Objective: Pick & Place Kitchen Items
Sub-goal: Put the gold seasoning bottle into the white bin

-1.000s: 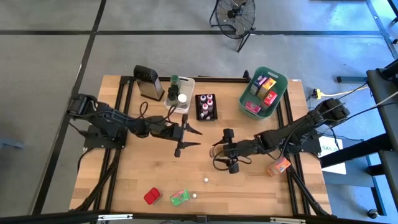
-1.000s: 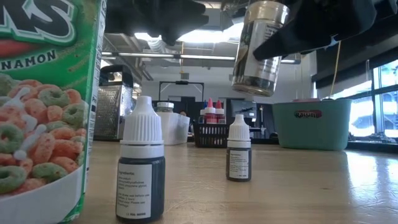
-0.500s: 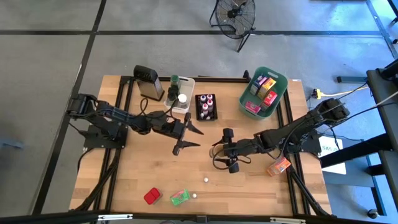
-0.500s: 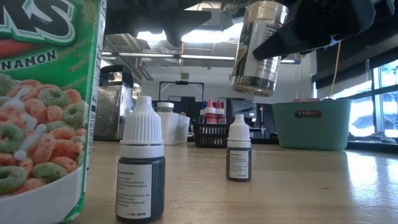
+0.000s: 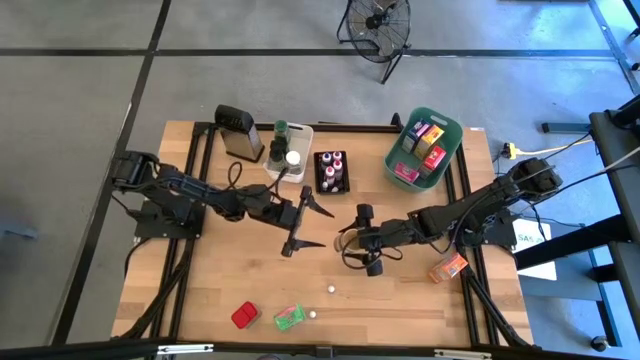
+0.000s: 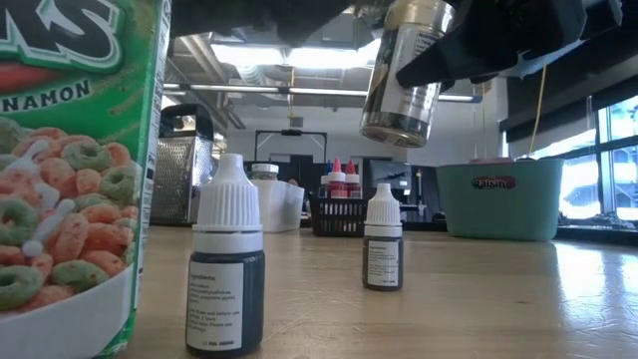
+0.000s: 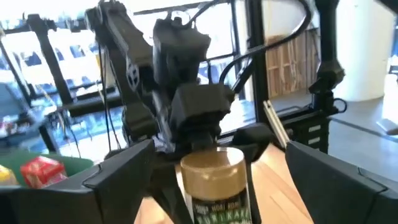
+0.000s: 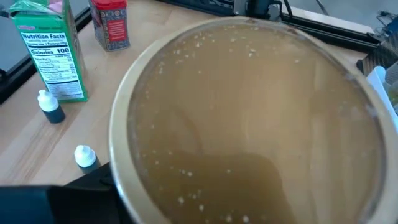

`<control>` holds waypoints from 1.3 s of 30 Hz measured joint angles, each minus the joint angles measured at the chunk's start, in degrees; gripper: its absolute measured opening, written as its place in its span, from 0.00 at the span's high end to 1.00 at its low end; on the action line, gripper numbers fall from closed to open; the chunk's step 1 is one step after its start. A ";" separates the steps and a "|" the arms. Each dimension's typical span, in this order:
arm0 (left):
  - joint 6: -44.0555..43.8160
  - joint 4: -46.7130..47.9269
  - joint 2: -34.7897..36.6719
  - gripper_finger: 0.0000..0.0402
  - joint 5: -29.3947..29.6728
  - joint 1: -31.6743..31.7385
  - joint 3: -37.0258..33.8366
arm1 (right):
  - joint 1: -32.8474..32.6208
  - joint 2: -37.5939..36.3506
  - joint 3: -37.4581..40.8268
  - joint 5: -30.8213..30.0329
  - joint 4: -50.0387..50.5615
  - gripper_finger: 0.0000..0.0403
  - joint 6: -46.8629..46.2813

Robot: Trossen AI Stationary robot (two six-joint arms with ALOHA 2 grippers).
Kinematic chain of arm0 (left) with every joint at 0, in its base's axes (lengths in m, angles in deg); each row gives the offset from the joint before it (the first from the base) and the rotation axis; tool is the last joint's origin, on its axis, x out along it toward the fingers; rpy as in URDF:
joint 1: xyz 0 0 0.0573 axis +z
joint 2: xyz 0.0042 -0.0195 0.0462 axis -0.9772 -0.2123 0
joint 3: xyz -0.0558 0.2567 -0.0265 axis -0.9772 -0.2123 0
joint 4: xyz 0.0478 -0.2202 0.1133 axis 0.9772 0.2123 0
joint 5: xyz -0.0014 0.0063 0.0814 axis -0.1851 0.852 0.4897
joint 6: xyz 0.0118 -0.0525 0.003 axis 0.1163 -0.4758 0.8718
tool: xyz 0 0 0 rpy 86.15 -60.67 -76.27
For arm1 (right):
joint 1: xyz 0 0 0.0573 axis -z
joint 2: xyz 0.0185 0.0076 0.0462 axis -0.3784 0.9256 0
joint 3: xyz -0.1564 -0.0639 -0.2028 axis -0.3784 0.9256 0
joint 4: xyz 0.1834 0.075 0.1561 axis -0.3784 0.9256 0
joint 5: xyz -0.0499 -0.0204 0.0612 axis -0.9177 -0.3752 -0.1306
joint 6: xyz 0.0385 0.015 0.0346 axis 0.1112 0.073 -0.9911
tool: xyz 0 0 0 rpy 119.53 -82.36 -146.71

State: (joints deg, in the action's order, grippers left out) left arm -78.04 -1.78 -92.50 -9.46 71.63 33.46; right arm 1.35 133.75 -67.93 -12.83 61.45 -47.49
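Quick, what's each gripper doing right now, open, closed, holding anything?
Left gripper: open, empty, facing the jar.
Right gripper: closed on a gold-lidded spice jar, held above the table.

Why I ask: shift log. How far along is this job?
Done: packets sit in the teal bin, small bottles in the black bin, jars in the white bin. In hand: the right tool holds a tan-lidded jar aloft, facing the open left tool. Left: red packet, green packet, orange packet, two dropper bottles on the table.
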 joint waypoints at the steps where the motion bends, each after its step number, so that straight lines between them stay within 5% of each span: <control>1: -0.38 0.13 -0.80 0.11 0.56 -0.22 0.44 | 0.00 0.00 0.00 0.02 -0.10 0.29 0.28; 7: -0.17 0.40 -8.95 0.11 7.18 -0.15 5.33 | 0.26 0.00 0.00 0.01 -0.34 0.29 0.57; 12: -0.07 0.33 -12.99 0.11 5.69 -0.34 8.94 | 0.04 -0.04 0.07 0.95 0.51 0.29 1.01; 29: -2.56 7.83 -13.19 0.11 0.78 -0.49 9.47 | 0.36 0.00 -0.11 -1.03 0.07 0.29 0.39; 39: -2.62 3.47 -13.17 0.11 1.16 -0.65 10.17 | 1.05 0.00 -0.09 -0.86 0.02 0.28 0.37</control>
State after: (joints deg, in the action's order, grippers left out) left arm -80.66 1.69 -105.68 -8.30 70.98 43.63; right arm 2.40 133.75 -68.01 -13.69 61.46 -47.11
